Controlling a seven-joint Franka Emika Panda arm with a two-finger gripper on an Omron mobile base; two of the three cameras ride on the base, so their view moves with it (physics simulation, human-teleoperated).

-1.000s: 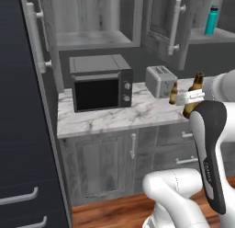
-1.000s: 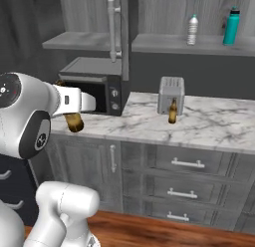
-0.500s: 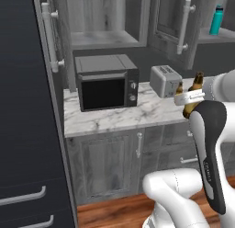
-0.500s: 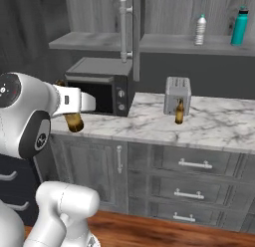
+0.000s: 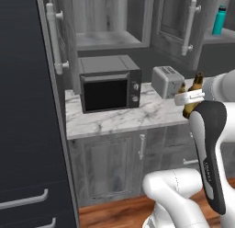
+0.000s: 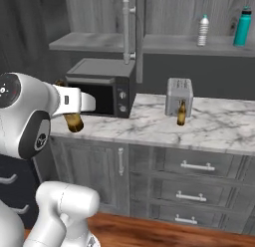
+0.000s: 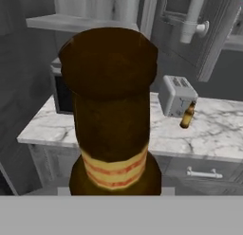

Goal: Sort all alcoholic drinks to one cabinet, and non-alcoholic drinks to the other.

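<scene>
The marble counter (image 6: 219,129) bears a microwave (image 6: 99,86), toaster (image 6: 179,95) and beer bottle (image 6: 182,114).

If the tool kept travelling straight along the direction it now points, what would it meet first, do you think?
The tool is shut on a beer bottle, which blocks the middle of the hand view. Around it lie the marble counter and microwave, so probably the counter's front edge or the microwave; depth is unclear.

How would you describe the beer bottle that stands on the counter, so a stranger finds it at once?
Find the marble counter, then the silver toaster right of the microwave. The brown beer bottle stands upright before the toaster, the only glass bottle on the counter.
</scene>
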